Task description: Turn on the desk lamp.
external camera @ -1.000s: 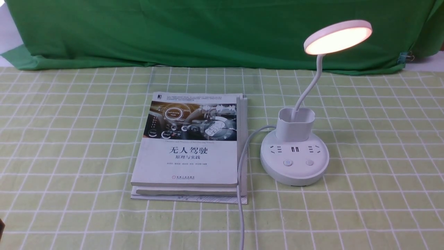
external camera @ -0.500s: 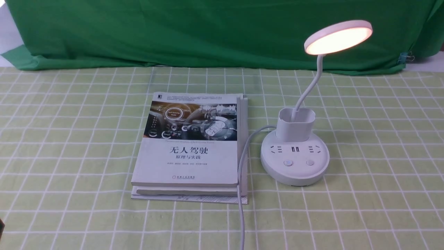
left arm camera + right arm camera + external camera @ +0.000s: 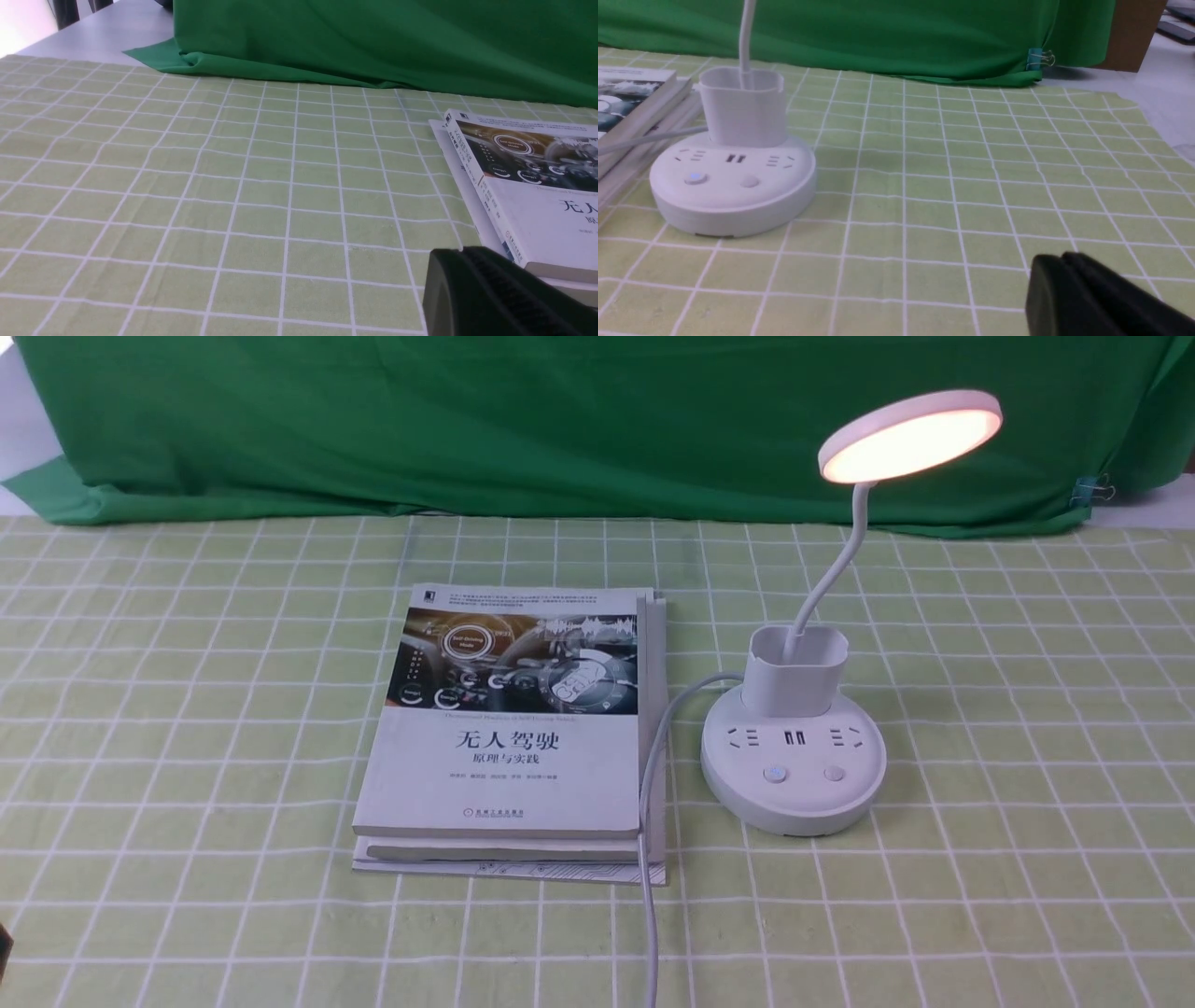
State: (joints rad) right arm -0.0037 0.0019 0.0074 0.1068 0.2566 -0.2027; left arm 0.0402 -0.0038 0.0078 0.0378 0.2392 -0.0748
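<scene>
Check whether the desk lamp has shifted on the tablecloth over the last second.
No. The desk lamp sits on the same grid squares, its base equally far from the book stack, head lit.

White desk lamp (image 3: 794, 747), green-checked tablecloth (image 3: 187, 709)

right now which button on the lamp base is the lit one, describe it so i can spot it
Start at the desk lamp standing to the right of the books on the green checked cloth. On its round base, below the row of sockets, sit two round buttons. The lit button is the one nearer the books, glowing faintly blue; its neighbour is plain white.
</scene>
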